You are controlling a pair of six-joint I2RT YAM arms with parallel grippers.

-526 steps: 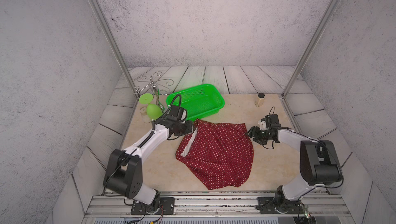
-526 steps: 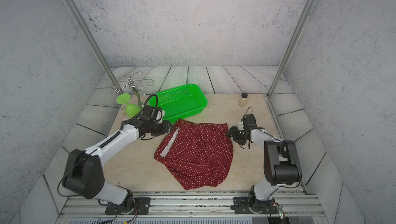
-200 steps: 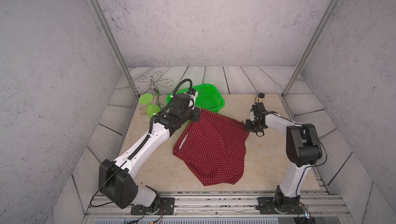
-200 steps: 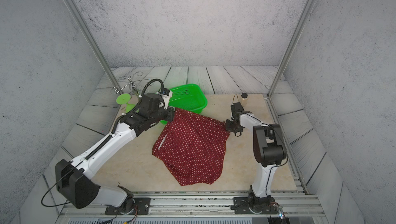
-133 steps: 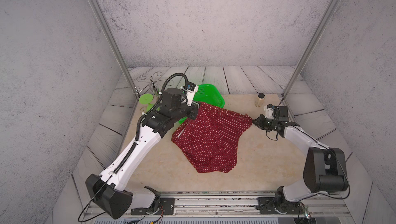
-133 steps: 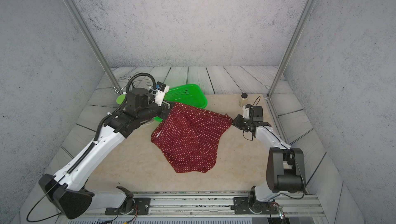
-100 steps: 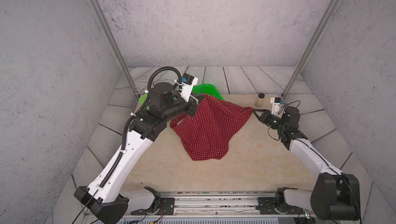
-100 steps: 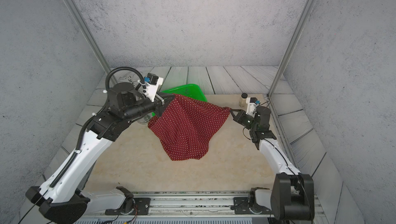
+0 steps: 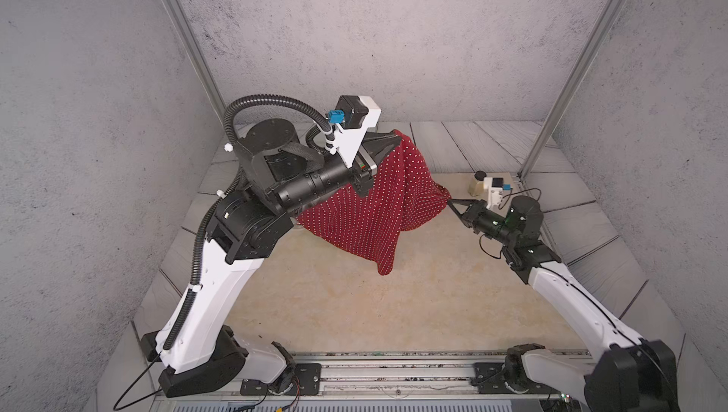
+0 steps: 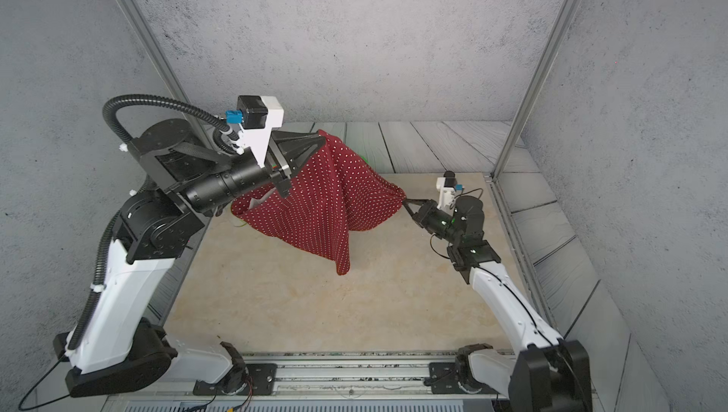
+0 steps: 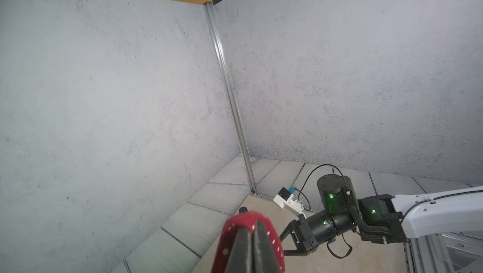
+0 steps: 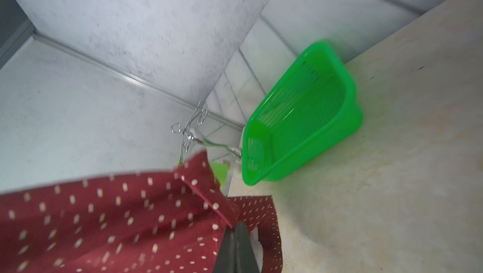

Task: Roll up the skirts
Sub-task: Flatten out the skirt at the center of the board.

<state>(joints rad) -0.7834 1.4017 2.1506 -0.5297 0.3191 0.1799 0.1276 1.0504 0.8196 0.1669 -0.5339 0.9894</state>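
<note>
At the tips: left gripper [image 9: 395, 139], jaws pressed together on one top corner of the skirt [image 9: 374, 201], held high; right gripper [image 9: 450, 202], jaws likewise pinching the opposite corner, lower, near the jar [image 9: 477, 185]. Between them the skirt hangs slanted over the table [image 9: 354, 311]; whether its lowest tip touches the table cannot be told. This is judged a two-point lift to spread the cloth for laying flat before rolling. Beyond: basket [image 12: 300, 117], apart from the cloth.
</note>
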